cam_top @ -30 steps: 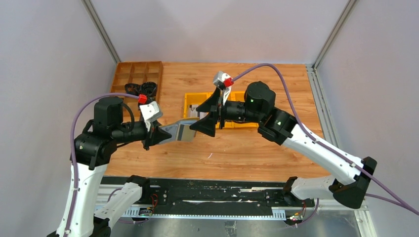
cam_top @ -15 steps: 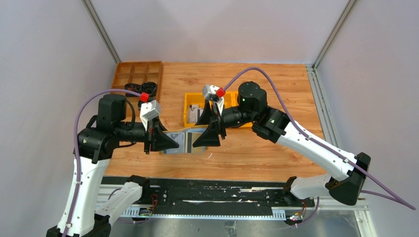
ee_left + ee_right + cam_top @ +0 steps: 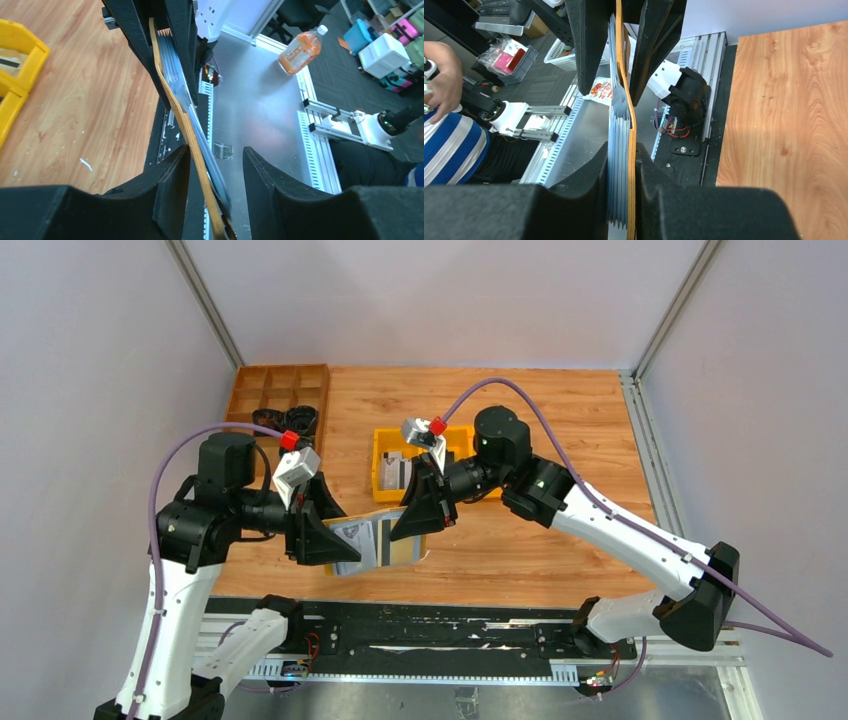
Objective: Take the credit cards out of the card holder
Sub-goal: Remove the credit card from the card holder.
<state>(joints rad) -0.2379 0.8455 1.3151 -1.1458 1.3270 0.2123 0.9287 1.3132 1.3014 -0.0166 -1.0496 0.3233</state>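
Two sets of fingers meet on the card holder (image 3: 402,550), which hangs in the air above the near edge of the bench (image 3: 520,550), between the arms and well apart from the yellow bin (image 3: 378,462) farther back. The right fingers (image 3: 646,165) are pinched shut on its right end, cover and pleats together. The left fingers (image 3: 175,167) stand apart, with the other end running loosely between them. The cards (image 3: 358,538), silvery with a dark stripe, sit in the pleats. This looks like a re-grip before pulling. Next, the left fingers need to close on a card edge alone, not the cover, while the right fingers hold firm.
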